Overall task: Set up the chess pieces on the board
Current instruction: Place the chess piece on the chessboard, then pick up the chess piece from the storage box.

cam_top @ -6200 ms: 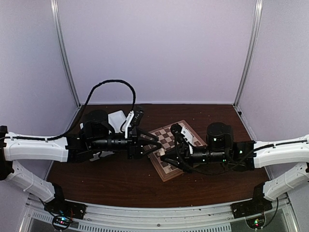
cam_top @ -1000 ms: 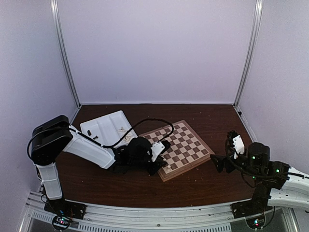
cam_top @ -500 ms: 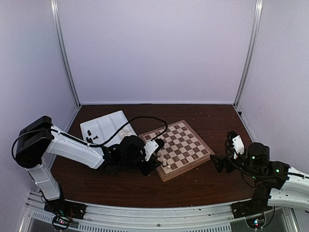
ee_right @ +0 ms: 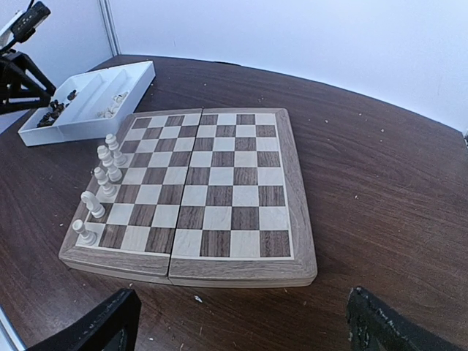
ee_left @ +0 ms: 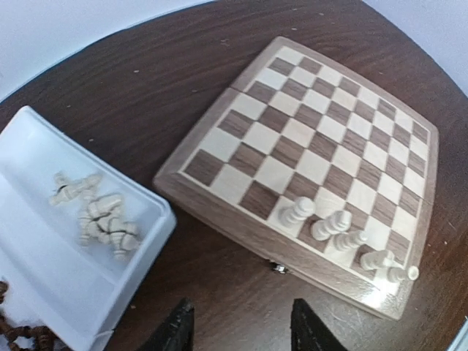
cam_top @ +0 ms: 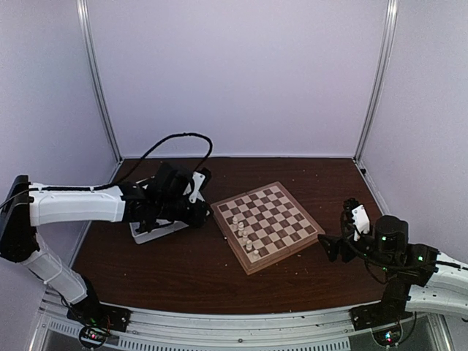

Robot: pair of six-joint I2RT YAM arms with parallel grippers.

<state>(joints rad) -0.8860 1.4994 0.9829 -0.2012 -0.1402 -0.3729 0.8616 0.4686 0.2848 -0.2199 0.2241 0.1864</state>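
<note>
The board (cam_top: 287, 216) lies in the middle of the table, with several cream-white chess pieces (cam_top: 243, 232) in a line along its left edge. The left wrist view shows them as a row (ee_left: 330, 224), and the right wrist view as a column (ee_right: 103, 179). More cream pieces (ee_left: 96, 217) lie in the white tray (ee_left: 44, 256). My left gripper (cam_top: 199, 212) hangs between tray and board. It is open (ee_left: 241, 333), with only bare table between its fingers. My right gripper (cam_top: 336, 225) waits right of the board, wide open (ee_right: 248, 325) and empty.
The white tray (cam_top: 150, 232) sits left of the board (ee_right: 219, 183), mostly hidden under my left arm in the top view. It (ee_right: 88, 99) also holds dark pieces (ee_left: 13, 335) in another compartment. Brown tabletop (cam_top: 292, 281) runs along the front, and purple walls close in the back and sides.
My left arm has pulled back from the board's near left corner toward the tray, and its jaws have opened. One more white piece stands on the board. The right arm has pulled back to the right.
</note>
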